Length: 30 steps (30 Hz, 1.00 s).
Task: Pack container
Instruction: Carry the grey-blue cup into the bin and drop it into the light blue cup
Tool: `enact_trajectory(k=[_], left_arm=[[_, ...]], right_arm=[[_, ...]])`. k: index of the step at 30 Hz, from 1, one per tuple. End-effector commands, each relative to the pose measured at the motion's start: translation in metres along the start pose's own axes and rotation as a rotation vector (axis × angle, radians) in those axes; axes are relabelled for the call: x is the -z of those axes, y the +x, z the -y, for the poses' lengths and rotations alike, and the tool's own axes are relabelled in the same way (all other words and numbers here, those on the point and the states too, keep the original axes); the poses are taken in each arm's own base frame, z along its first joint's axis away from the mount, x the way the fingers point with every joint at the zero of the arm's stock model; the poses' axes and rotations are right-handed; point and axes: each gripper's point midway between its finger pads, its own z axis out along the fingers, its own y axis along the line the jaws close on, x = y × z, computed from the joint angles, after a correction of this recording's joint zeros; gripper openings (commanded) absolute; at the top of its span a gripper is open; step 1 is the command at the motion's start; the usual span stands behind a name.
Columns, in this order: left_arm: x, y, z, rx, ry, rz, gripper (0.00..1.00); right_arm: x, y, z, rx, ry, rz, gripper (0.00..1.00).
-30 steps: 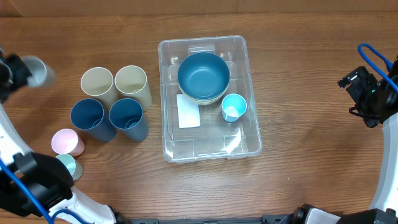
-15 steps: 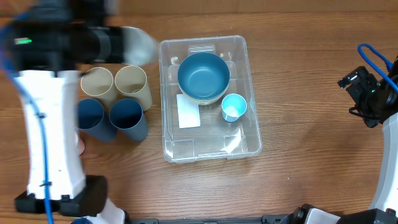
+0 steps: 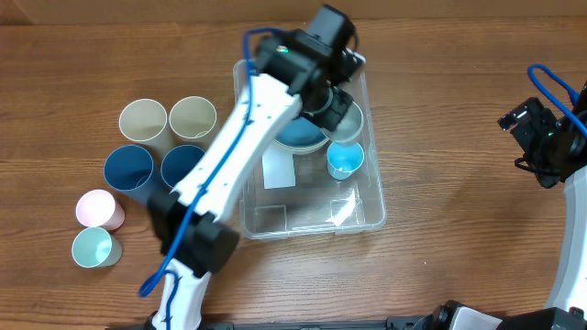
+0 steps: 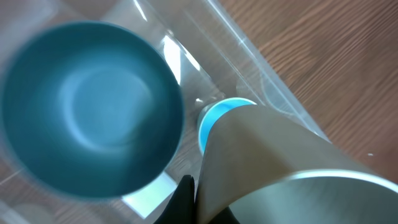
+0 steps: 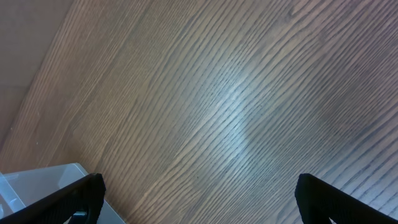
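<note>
Holds a grey cup (image 4: 273,168) in the left gripper (image 3: 328,99), closed on its wall, with one dark finger (image 4: 183,200) visible at the side of the cup. Hangs with it over the far right part of the container (image 3: 312,218), above a dark blue bowl (image 3: 295,139) and a light blue cup (image 3: 345,159), both standing inside. As for the container: in the middle of the surface (image 3: 440,82), with a white label (image 3: 278,170) on its base. Left of it, near but apart: two beige cups (image 3: 143,119), two dark blue cups (image 3: 127,168), a pink cup (image 3: 94,208), a mint cup (image 3: 92,247). Spreads the right gripper (image 5: 199,190) wide over bare surface, well apart from the container, at the right edge.
</note>
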Motion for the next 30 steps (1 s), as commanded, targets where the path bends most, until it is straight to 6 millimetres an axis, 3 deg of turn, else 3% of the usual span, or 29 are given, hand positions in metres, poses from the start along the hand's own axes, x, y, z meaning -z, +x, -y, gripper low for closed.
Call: enact_trajectory(k=[1, 9, 13, 18, 21, 23, 26, 30], left_arm=[[-0.028, 0.005, 0.004, -0.031, -0.004, -0.058, 0.04], [-0.048, 0.016, 0.006, -0.041, -0.003, -0.126, 0.07], [-0.055, 0.018, 0.006, -0.040, -0.002, -0.140, 0.18], [-0.048, 0.015, 0.008, -0.035, 0.000, -0.124, 0.18], [-0.028, 0.012, 0.010, -0.029, -0.001, -0.095, 0.18], [-0.004, 0.009, 0.010, -0.019, -0.007, -0.061, 0.18], [0.046, 0.010, -0.002, -0.001, -0.081, -0.002, 0.19], [0.126, 0.032, -0.047, 0.129, -0.294, 0.081, 0.26]], right_arm=[[0.002, -0.003, -0.002, -0.009, -0.007, 0.010, 1.00], [0.002, -0.003, -0.002, -0.009, -0.007, 0.010, 1.00], [0.002, -0.003, -0.002, -0.009, -0.007, 0.010, 1.00], [0.002, -0.003, -0.002, -0.009, -0.007, 0.010, 1.00], [0.002, -0.003, -0.002, -0.009, -0.007, 0.010, 1.00], [0.002, -0.003, -0.002, -0.009, -0.007, 0.010, 1.00], [0.002, -0.003, -0.002, -0.009, -0.007, 0.010, 1.00], [0.002, -0.003, -0.002, -0.009, -0.007, 0.010, 1.00]])
